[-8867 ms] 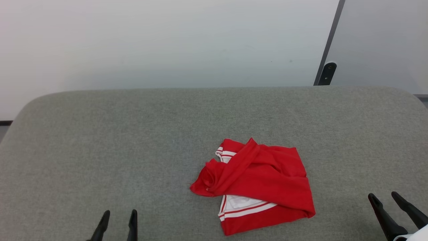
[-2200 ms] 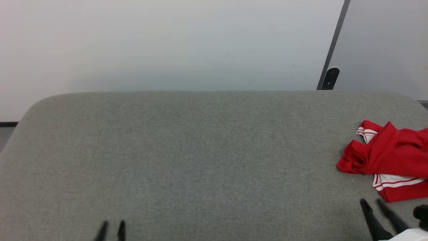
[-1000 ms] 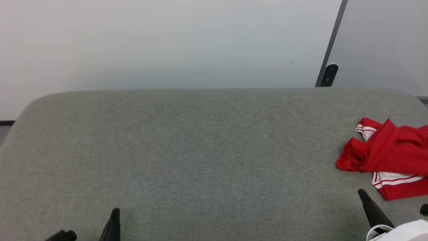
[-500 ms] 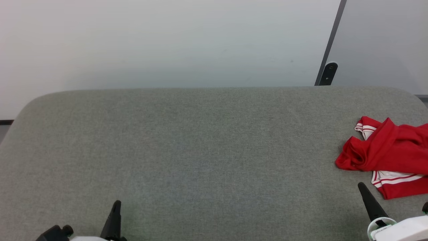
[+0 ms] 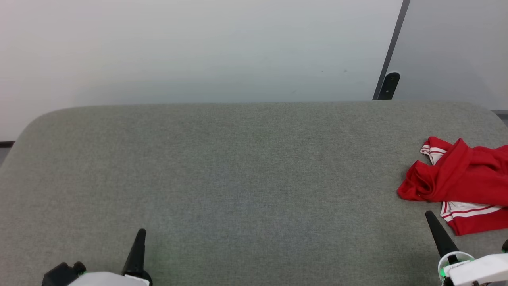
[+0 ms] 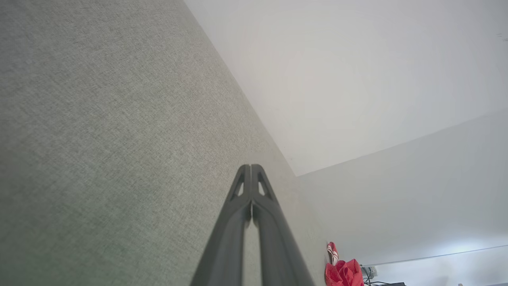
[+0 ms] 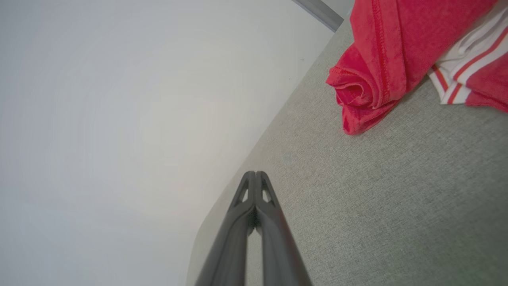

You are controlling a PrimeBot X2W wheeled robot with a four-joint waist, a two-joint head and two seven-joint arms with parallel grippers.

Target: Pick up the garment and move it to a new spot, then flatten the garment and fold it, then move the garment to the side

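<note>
With left gripper [image 5: 141, 232] and right gripper [image 5: 428, 215] jaws together, the soft red-and-white fabric garment [image 5: 460, 178] is lying bunched, probably limp, offering its rolled edge for pinching.

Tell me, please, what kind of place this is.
Probably a plain indoor test room, though this is uncertain. A wide grey fabric-covered surface stands before a bare pale wall, and a red garment lies bunched near its right end.

Grey fabric-covered surface [image 5: 238, 167] with rounded corners, the bunched red garment [image 5: 462, 178] at its right edge.
</note>
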